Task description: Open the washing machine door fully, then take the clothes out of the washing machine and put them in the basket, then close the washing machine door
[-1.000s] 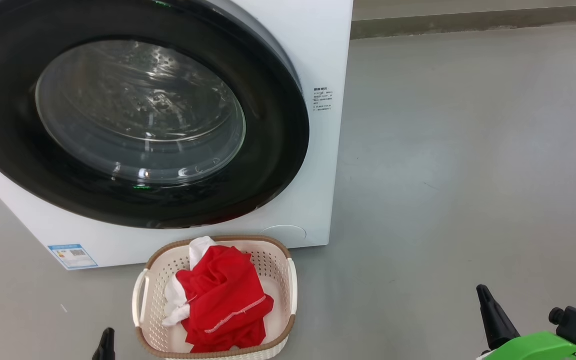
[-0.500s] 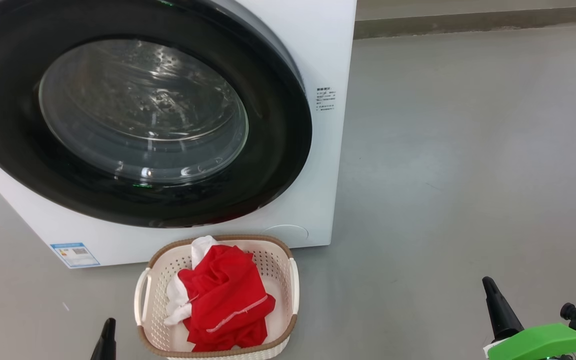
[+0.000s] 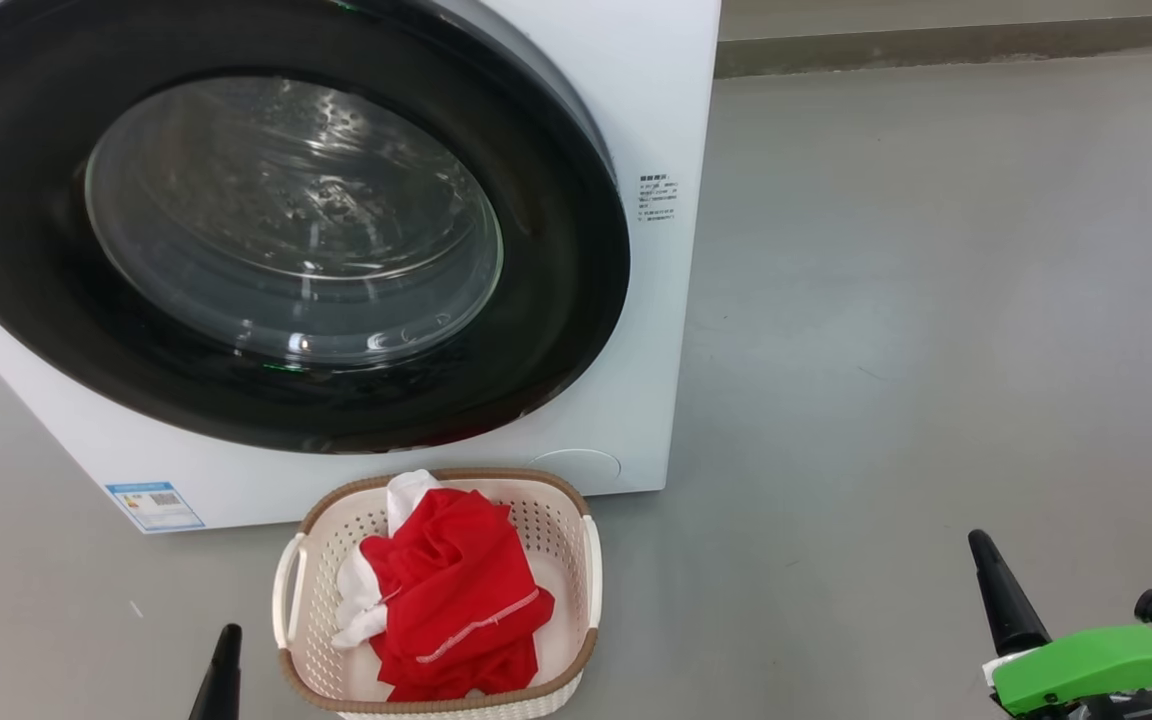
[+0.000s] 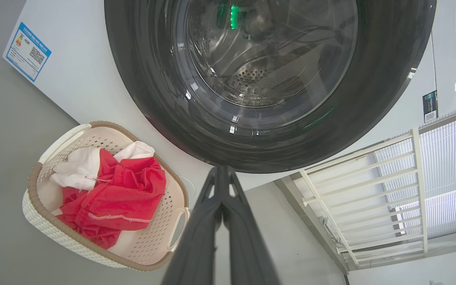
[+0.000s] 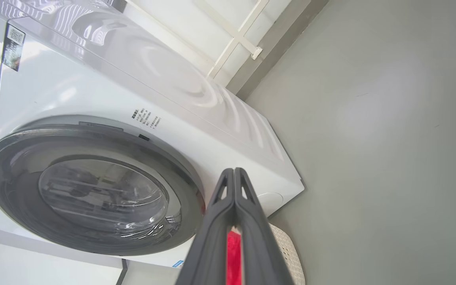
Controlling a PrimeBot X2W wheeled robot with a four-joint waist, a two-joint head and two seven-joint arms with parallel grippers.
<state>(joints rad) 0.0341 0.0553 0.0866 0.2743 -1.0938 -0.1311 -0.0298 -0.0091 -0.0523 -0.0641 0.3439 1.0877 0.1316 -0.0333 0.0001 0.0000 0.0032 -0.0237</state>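
While the left gripper point(image 4: 221, 170) and right gripper point(image 5: 233, 171) hang clenched and empty, the red clothes point(image 3: 451, 590) lie in the basket point(image 3: 561, 540), three o'clock from the left one, six o'clock of the closed washing machine door point(image 3: 556, 300).

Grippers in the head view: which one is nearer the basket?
The left gripper, its tip close beside the basket; the right gripper stands far off over floor.

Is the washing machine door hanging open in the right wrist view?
No, the washing machine door sits shut, its black rim flush against the white front of the washing machine.
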